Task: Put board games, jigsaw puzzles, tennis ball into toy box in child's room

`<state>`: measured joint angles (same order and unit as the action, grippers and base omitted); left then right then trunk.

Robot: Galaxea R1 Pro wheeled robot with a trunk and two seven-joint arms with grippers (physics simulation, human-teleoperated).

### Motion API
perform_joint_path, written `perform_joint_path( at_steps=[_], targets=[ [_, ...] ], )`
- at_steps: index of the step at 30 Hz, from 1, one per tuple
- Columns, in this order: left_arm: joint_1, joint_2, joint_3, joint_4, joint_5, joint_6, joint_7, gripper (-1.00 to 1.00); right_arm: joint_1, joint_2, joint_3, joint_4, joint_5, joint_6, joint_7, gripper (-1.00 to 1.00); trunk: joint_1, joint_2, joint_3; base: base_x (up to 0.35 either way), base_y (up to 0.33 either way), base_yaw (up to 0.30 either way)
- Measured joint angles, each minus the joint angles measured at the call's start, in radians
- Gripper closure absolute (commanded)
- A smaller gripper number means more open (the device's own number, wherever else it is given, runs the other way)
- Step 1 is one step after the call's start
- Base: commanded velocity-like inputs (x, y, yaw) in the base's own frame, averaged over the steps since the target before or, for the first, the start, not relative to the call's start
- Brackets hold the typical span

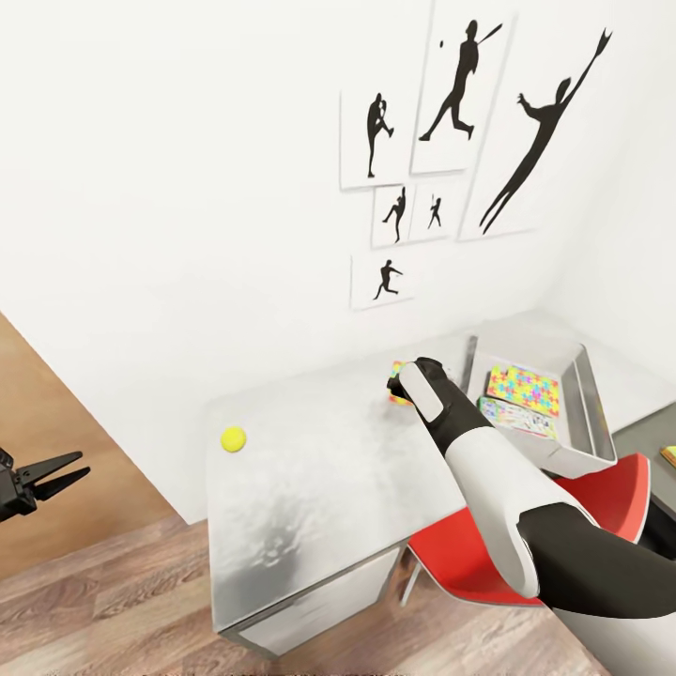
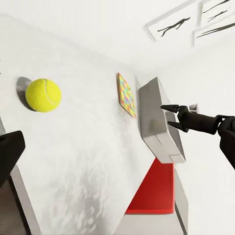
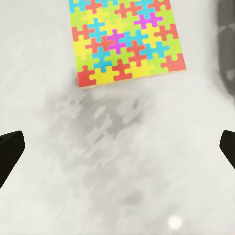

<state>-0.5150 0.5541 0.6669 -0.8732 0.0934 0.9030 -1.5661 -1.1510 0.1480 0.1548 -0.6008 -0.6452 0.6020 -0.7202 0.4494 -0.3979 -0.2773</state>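
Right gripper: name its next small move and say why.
Probably ease the right gripper forward and down onto the jigsaw puzzle. Its fingers are spread wide and empty, and the puzzle lies flat on the table just ahead of them, beside the toy box, which already holds another puzzle.

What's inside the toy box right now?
The toy box holds a jigsaw puzzle and a board game. Its near wall and the right arm hide part of the floor, so more could be there.
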Motion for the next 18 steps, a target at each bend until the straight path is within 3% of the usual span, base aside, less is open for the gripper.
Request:
perform_joint_path(
  at_steps=[18],
  targets=[
    [0.004,-0.001,0.0,-0.003,0.0,0.001,0.0,-1.0,0.0,0.0,0.0,0.0,0.0,-0.002,0.0,-1.0,0.0,0.0,-0.021,0.032,0.008,0.0]
  ],
)
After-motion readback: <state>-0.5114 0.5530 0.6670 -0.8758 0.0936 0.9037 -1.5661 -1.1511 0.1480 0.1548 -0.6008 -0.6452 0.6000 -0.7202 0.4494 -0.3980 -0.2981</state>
